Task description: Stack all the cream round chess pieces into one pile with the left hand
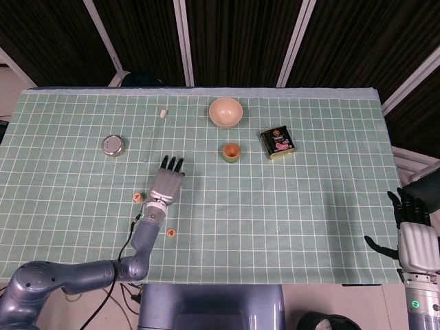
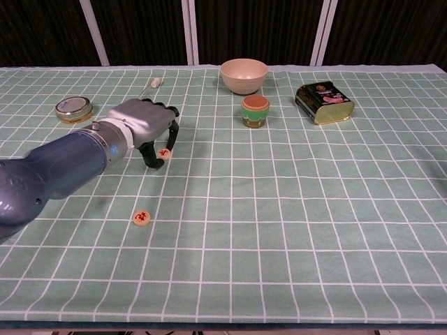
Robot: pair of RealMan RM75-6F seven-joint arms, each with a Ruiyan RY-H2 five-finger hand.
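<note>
1 chess piece sits half-hidden between the left hand's pinching fingers.

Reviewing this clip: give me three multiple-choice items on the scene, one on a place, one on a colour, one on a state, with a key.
1. Where is the left hand?
A. over the chess piece on the cloth
B. inside the bowl
C. on the tin

2. What colour is the bowl?
A. blue
B. cream
C. black

3. How does the loose chess piece nearest the chest camera lie?
A. stacked on another
B. flat and alone on the cloth
C. held by the right hand

Key: 1 A, the fingers come down around that piece; 2 B, it shows pale cream in both views; 3 B, nothing touches it.
</note>
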